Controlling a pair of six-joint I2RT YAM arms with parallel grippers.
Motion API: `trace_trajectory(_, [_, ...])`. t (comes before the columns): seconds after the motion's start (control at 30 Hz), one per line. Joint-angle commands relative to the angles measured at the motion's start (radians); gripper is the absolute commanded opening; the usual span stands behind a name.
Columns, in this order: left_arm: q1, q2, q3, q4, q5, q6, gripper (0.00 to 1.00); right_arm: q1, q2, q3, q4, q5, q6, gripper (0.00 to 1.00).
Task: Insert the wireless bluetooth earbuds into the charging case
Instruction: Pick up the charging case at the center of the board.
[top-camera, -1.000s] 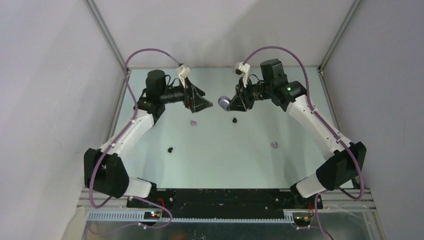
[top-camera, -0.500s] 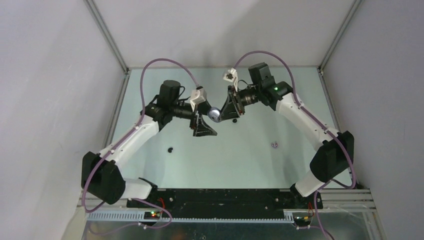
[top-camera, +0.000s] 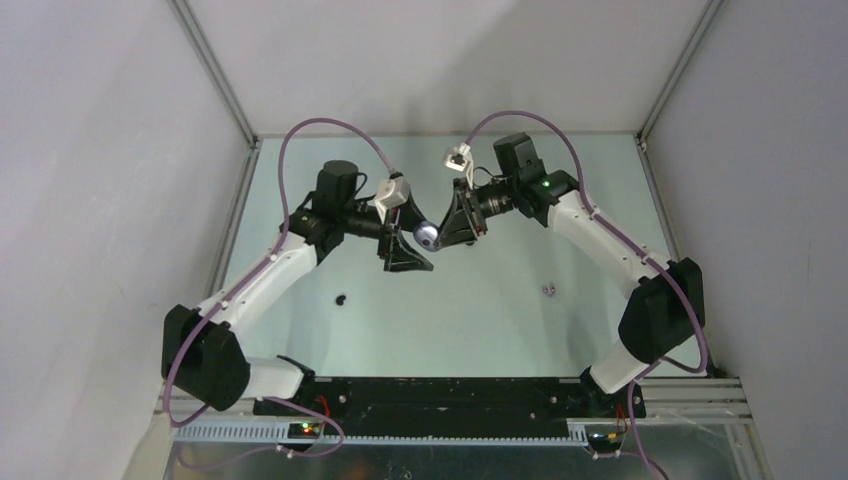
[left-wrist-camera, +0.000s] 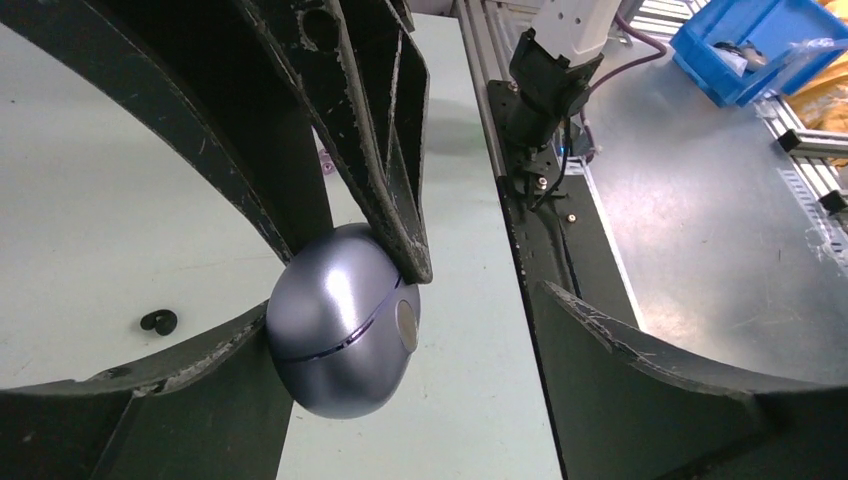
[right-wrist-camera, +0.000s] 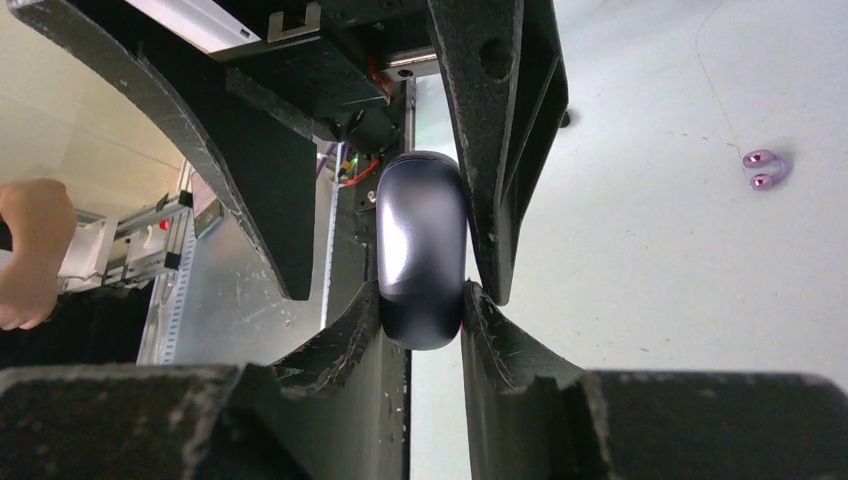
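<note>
The charging case (top-camera: 428, 235) is a closed, glossy lilac-grey egg. My right gripper (top-camera: 446, 230) is shut on it and holds it in the air over the table's middle. In the right wrist view the case (right-wrist-camera: 421, 245) sits clamped between that gripper's (right-wrist-camera: 422, 312) pads. My left gripper (top-camera: 410, 245) is open around the case (left-wrist-camera: 338, 340); one finger (left-wrist-camera: 200, 380) touches it and the other (left-wrist-camera: 640, 370) stands well apart. A black earbud (top-camera: 341, 298) lies on the table at front left. A lilac earbud (top-camera: 548, 290) lies at front right (right-wrist-camera: 762, 168). The other earbuds show in the wrist views.
The pale green table (top-camera: 470, 320) is walled by white panels on three sides. The black base rail (top-camera: 450, 395) runs along the near edge. A person's hand (right-wrist-camera: 30, 250) and a blue bin (left-wrist-camera: 760, 45) show beyond the table.
Both arms swung in toward the middle. The right gripper carried the case left and the open left gripper came round it. Little has moved in the last half second.
</note>
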Motion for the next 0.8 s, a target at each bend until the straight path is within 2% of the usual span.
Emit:
trace_trajectory(0.0, [0.005, -0.042, -0.023, 0.146, 0.044, -0.119, 0.85, -0.034, -0.044, -0.037, 0.126, -0.035, 0.058, 0.03])
trace_trajectory(0.1, [0.007, -0.035, -0.035, 0.201, 0.047, -0.175, 0.85, -0.046, -0.058, -0.058, 0.16, -0.036, 0.074, 0.03])
trace_trajectory(0.23, [0.008, -0.012, -0.077, 0.413, 0.046, -0.341, 0.86, -0.043, -0.074, -0.068, 0.176, -0.028, 0.056, 0.04])
trace_trajectory(0.37, [0.008, 0.023, -0.094, 0.518, 0.056, -0.461, 0.86, -0.044, -0.09, -0.082, 0.179, -0.005, 0.031, 0.04])
trace_trajectory(0.77, [0.009, 0.066, -0.073, 0.502, 0.069, -0.485, 0.79, -0.037, -0.106, -0.093, 0.171, 0.089, -0.023, 0.04])
